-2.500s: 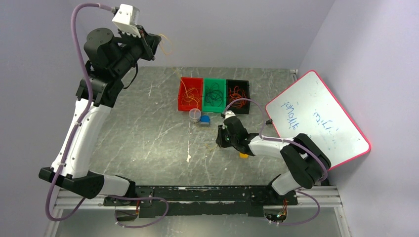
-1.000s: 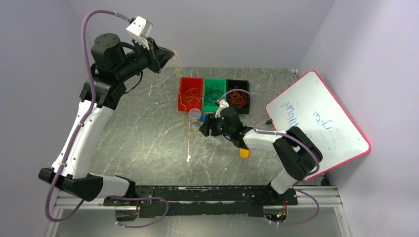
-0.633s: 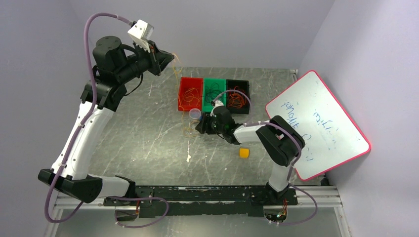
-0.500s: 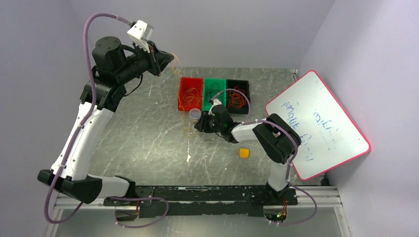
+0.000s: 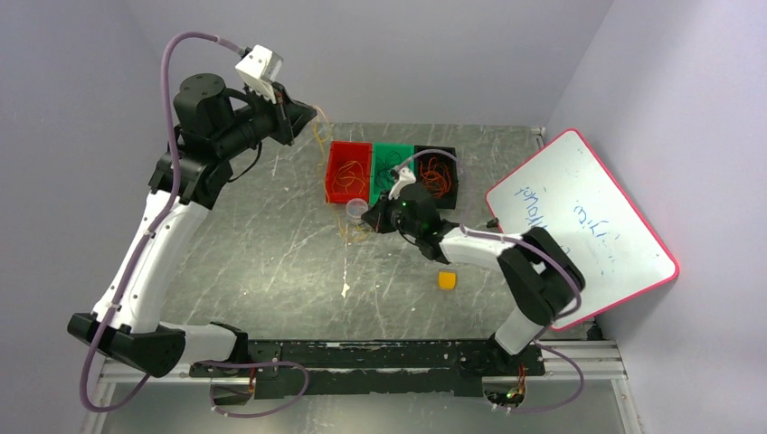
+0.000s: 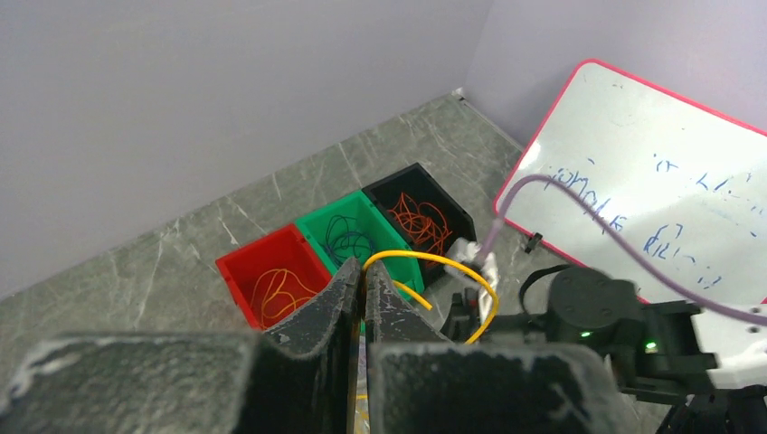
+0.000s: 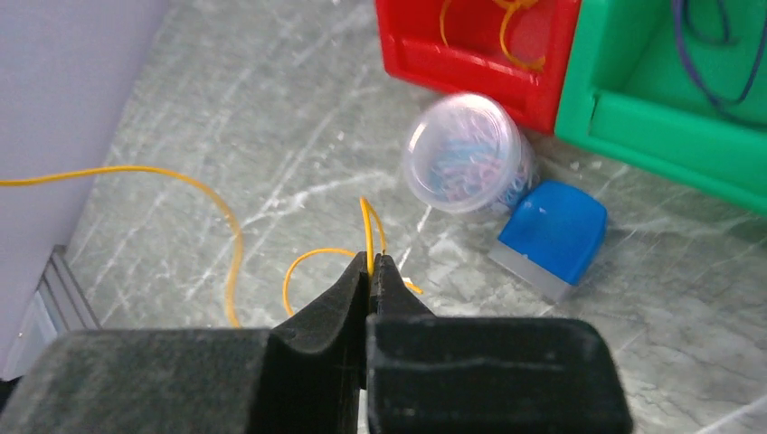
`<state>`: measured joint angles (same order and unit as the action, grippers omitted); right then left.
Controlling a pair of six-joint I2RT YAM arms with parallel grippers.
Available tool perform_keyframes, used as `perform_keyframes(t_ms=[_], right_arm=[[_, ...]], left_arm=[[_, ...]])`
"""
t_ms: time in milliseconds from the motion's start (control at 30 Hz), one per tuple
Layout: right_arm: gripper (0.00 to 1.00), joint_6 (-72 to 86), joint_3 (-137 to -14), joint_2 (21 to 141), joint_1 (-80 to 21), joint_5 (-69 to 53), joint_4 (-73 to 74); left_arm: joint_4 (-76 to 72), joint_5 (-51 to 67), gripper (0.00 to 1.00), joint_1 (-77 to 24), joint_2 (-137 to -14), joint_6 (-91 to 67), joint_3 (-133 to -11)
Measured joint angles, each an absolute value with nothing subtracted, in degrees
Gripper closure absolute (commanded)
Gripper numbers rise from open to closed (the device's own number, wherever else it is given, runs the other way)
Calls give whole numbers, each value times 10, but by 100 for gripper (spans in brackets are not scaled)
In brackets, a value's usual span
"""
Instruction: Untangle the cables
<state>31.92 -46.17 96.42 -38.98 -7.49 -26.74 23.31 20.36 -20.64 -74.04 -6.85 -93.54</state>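
- the yellow cable lies in a loose loop on the table, in front of the red bin, and one strand trails off toward the far left.
- the right gripper is low over the table with its jaws pressed together, pinching that loop just beside a clear tub of clips.
- the left gripper, raised high, is pinched shut on what looks like the same cable.
- my worry: with both ends clamped, pulling apart could tighten a knot or slip the thin wire free, and a low sweep could knock the tub.
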Motion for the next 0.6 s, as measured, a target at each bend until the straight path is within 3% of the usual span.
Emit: perform_keyframes(t_ms=[267,600], right_arm=[[100,280,-492,873,-364,-69,-212],[100,257,-677,964,-305,-102,-180]], left_arm=[[231,204,93,-206,-763,-69,-920],[197,206,93,-206,-838,-68,-882]])
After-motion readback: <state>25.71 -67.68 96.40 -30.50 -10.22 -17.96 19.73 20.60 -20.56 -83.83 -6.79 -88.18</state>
